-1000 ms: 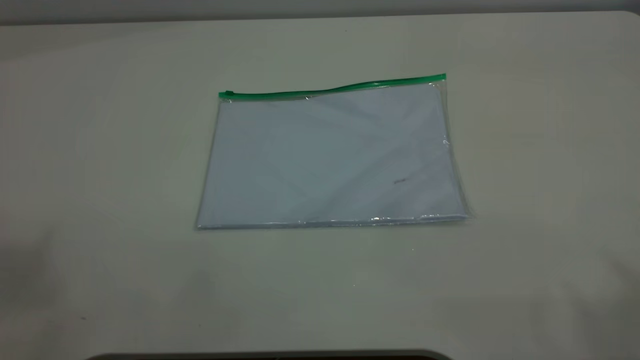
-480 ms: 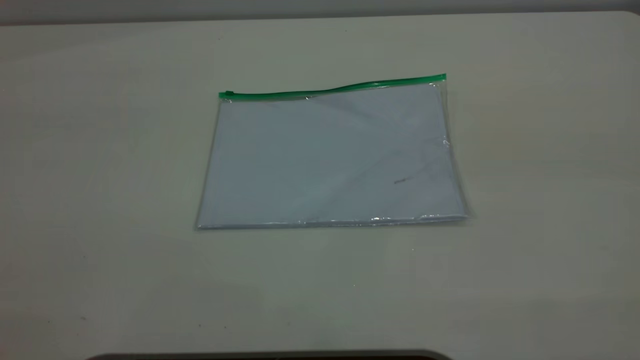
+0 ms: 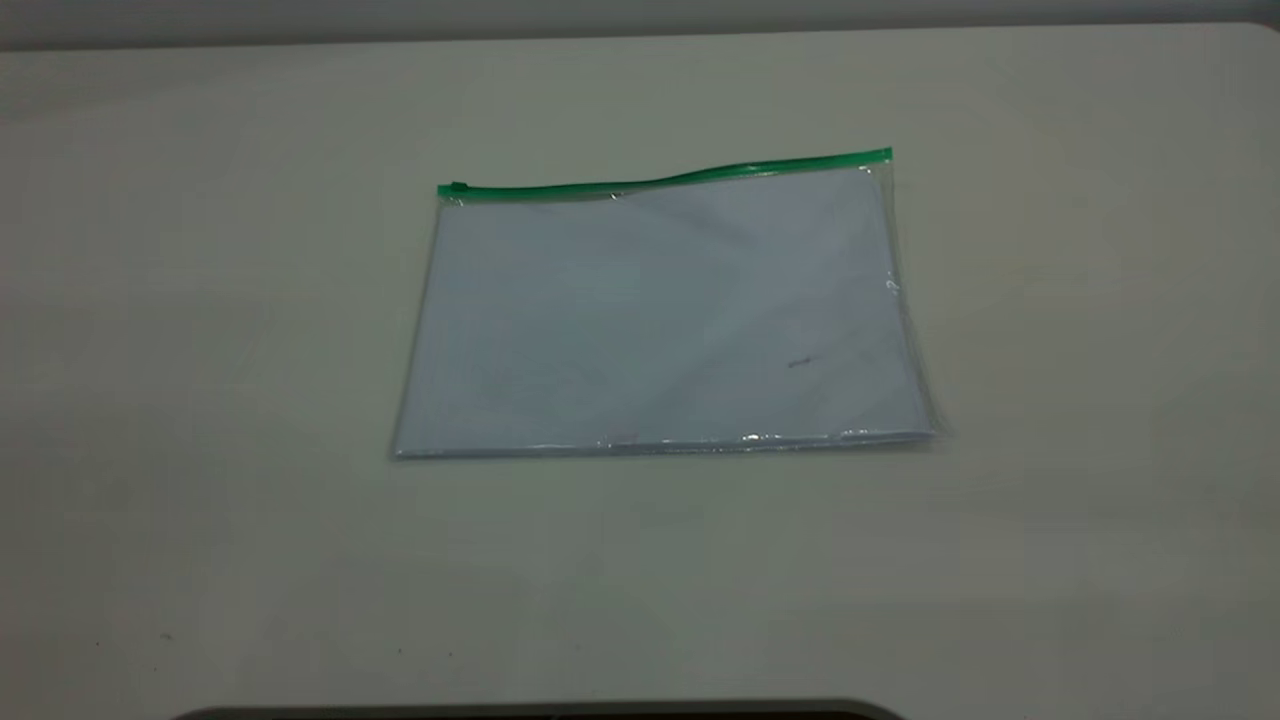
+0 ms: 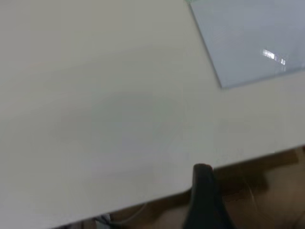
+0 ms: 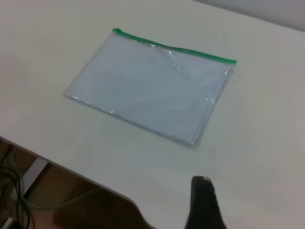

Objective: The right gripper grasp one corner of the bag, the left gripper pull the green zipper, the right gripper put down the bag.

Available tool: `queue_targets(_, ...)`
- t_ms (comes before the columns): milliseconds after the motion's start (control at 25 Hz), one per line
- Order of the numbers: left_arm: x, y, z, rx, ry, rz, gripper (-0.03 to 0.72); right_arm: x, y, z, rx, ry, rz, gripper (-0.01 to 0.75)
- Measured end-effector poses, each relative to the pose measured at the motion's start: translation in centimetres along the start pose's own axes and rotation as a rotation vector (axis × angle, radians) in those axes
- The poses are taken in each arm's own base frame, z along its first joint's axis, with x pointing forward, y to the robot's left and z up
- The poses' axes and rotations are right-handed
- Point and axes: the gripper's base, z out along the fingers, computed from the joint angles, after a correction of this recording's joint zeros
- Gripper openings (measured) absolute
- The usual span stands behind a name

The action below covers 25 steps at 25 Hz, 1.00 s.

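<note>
Bag: one, laid flat near the middle of the table, untouched.
Green zipper: one strip along the far long edge, its slider seen at the left end.
Right gripper: only one dark finger is seen, back over the table's near edge, well apart from the bag; its opening cannot be told.
Left gripper: likewise parked beyond the table edge; state cannot be told.
Step in hand: a corner is best approached low, so that the thin film is pinched.

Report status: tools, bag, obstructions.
Left tool and right tool both back off the table edge, clear of the bag. Bag flat on table, green zipper on far edge. Nothing in the way.
</note>
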Motion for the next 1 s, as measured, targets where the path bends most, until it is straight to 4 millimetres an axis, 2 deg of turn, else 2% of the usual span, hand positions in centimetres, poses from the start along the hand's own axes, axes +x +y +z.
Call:
queue_targets(160, 1.7, -0.1, 1.6, 0.004, 0.035, 0.001, 0.586, 1.4, 0.0, 0.1, 0.032, -0.006, -0.018, 0.564)
queue_targets(320, 2.7, -0.1, 2.9, 0.008, 0.068, -0.002, 0.586, 2.3, -0.7, 0.0, 0.128, 0.007, -0.03, 0.564)
queue_targets(680, 2.6, -0.1, 3.0, 0.007, 0.062, -0.002, 0.586, 3.4, -1.8, 1.9, 0.187, 0.036, -0.008, 0.564)
queue_targets(1000, 2.6, -0.1, 3.0, 0.007, 0.062, -0.002, 0.586, 3.5, -2.1, 2.0, 0.21, 0.038, -0.015, 0.564)
